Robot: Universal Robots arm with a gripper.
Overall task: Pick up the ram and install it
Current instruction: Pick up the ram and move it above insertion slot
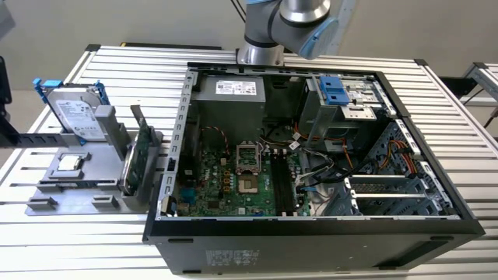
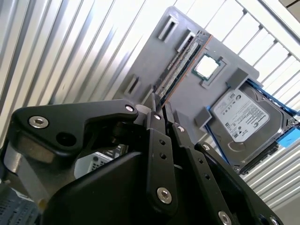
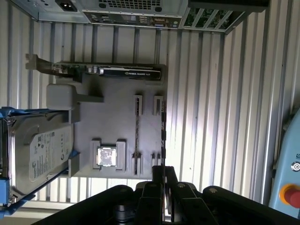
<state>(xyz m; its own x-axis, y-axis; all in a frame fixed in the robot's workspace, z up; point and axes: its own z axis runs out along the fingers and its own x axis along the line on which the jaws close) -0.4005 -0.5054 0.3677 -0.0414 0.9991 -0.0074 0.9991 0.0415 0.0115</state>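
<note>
Gripper [image 3: 163, 169]: black, hangs clear above the grey tray [image 1: 81, 181]; in both wrist views it holds one end of the ram.
Grip: clenched on the ram.
Ram [image 2: 180, 71]: in the second wrist view it is held in the gripper's fingers above the tray, along the side farthest from the hard drive [image 1: 78, 114], with the processor [image 1: 70, 163] between them.
Tray: on the slatted table, at 9 o'clock of the open computer case [image 1: 311, 251] in the exterior view.
Hard drive: propped upright at the tray's 12 o'clock end.
Green card [image 1: 136, 157]: on edge at the tray's 3 o'clock side, just beside the case.
Arm [image 1: 300, 17]: at the case's 12 o'clock.
</note>
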